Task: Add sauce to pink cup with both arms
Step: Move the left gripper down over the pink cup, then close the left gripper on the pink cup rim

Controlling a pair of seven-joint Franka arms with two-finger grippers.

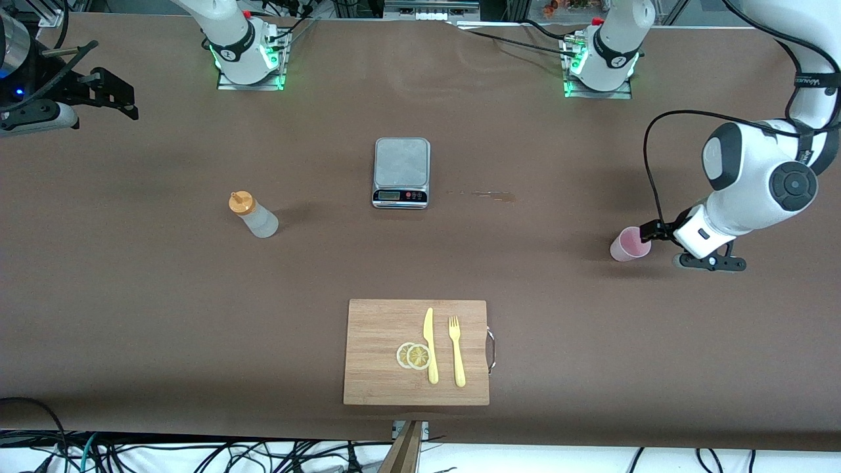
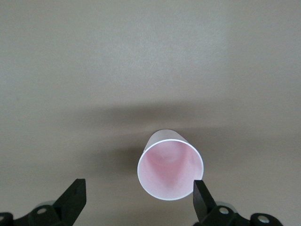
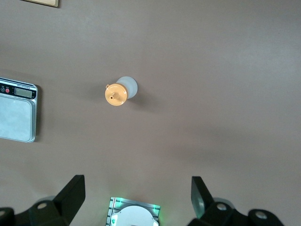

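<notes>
The pink cup (image 1: pixel 629 245) stands upright near the left arm's end of the table. My left gripper (image 1: pixel 662 244) is low beside it and open. In the left wrist view the cup (image 2: pixel 170 169) lies just ahead of the gap of the left gripper (image 2: pixel 139 195), close by one fingertip (image 2: pixel 200 194), and nothing is gripped. The sauce bottle (image 1: pixel 254 217), frosted white with an orange cap, stands toward the right arm's end. My right gripper (image 1: pixel 120 95) hangs open high over that end. From the right gripper (image 3: pixel 138 195), the right wrist view looks down on the bottle (image 3: pixel 120 92).
A kitchen scale (image 1: pixel 401 172) sits mid-table, farther from the front camera than the bottle. A wooden cutting board (image 1: pixel 378 328) near the front edge carries a yellow knife (image 1: pixel 430 345), a fork (image 1: pixel 456 351) and lemon slices (image 1: pixel 414 355). A small smear (image 1: pixel 483 194) marks the table beside the scale.
</notes>
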